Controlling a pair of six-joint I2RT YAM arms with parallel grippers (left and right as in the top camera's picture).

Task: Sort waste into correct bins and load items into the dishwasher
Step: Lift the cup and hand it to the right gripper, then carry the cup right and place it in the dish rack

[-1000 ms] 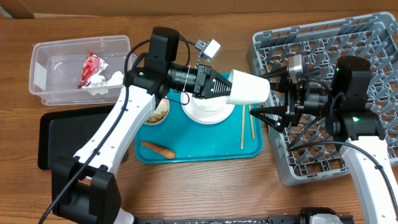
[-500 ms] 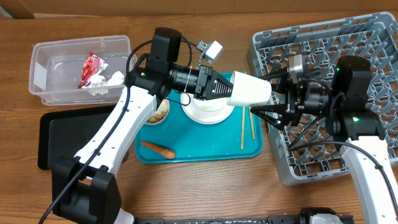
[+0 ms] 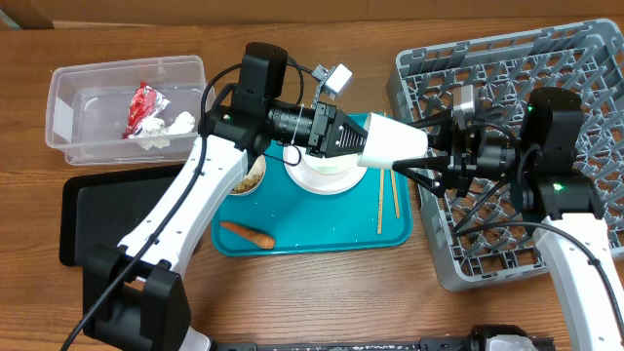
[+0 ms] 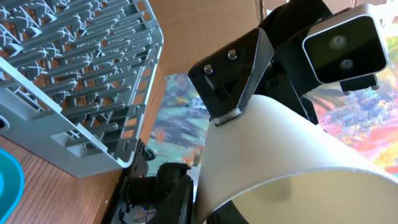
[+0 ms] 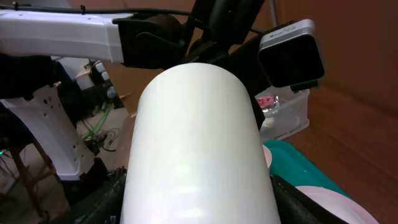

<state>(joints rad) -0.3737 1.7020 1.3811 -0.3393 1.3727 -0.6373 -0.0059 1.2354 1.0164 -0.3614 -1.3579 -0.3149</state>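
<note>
White cup [image 3: 388,144]: left end effector [image 3: 359,144] clamped on it; right end effector [image 3: 417,148] astride, grip unclear.

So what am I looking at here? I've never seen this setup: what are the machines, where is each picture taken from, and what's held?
Two robot arms work at a wooden table. One picture looks down from above; the other two come from cameras on each arm's wrist. The left claw grips a white cup in mid-air, and the right claw sits around its other end; whether it presses yet is unclear. Left: a clear tub holding a red wrapper and tissue, and a black tray. Middle: a teal tray with a carrot and chopsticks. Right: a grey dish rack.
</note>
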